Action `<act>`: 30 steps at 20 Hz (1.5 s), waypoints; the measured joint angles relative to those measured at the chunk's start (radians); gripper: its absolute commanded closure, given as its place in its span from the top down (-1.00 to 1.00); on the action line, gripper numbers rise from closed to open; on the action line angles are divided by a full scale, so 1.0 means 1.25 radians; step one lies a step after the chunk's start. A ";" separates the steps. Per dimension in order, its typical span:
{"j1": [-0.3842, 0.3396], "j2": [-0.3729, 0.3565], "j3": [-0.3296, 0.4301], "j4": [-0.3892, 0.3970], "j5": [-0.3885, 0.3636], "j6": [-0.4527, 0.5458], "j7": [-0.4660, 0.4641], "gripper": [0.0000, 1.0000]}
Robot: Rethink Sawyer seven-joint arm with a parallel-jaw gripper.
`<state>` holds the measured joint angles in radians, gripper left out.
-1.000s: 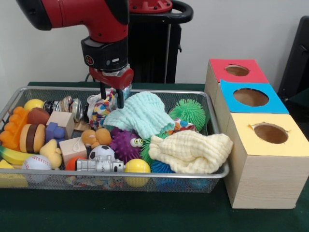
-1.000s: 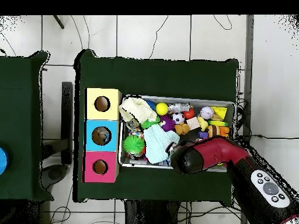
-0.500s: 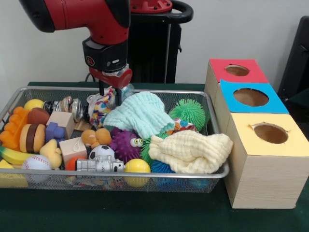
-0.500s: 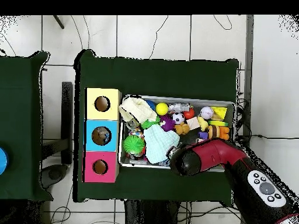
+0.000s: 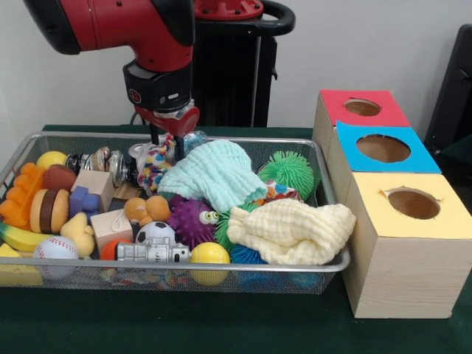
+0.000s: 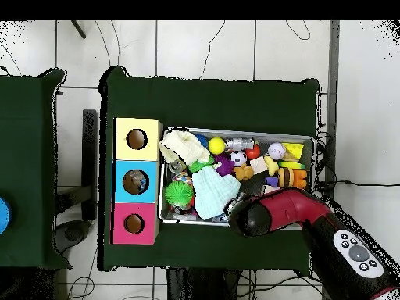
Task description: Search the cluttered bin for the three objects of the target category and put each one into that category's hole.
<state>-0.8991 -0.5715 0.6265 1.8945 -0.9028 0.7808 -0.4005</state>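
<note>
Gripper (image 5: pixel 167 145) upper left, jaws apart astride braided multicolour rope toy (image 5: pixel 153 165); wire-mesh bin (image 5: pixel 324 193); ribbed mint cloth (image 5: pixel 214 174) adjacent.

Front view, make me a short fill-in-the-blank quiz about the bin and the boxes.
1. The box nearest the camera has a ____ top.
2. The gripper hangs over the multicoloured rope toy, just left of the ____ cloth.
3. The yellow ball sits right of the toy ____.

Missing words: yellow; mint green; camera
</note>
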 measured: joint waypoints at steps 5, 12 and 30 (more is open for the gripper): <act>-0.013 0.002 0.000 0.000 0.012 0.000 0.000 1.00; -0.028 0.009 0.000 0.000 0.035 0.002 0.000 1.00; -0.030 -0.043 0.004 0.015 0.102 0.044 0.000 1.00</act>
<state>-0.9365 -0.6248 0.6310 1.9129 -0.7752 0.8357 -0.4005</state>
